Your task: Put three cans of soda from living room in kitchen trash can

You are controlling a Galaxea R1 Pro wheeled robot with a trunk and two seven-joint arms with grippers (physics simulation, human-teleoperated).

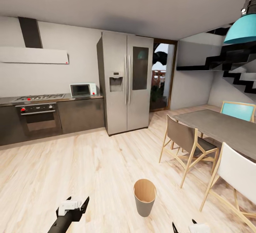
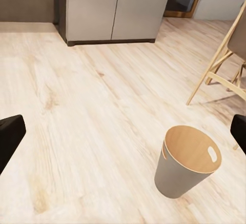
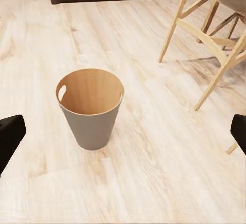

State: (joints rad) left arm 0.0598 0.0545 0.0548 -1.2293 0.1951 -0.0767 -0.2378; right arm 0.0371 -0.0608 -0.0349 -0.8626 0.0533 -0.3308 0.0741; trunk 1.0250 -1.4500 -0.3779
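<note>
On the kitchen's pale wood floor [image 1: 71, 162] stands the tash can [image 1: 144, 197] near the fridge [image 1: 125, 82]; both grippers' jaws spread wide, empty.

left tool [image 1: 79, 204] agape, right tool [image 1: 184, 226] agape

Pale wood floor [image 1: 89, 162] carries the tash can [image 1: 144, 196] (upright), chairs [image 1: 186, 144] nearby.

grey tash can [image 1: 144, 207], brown inside
</note>
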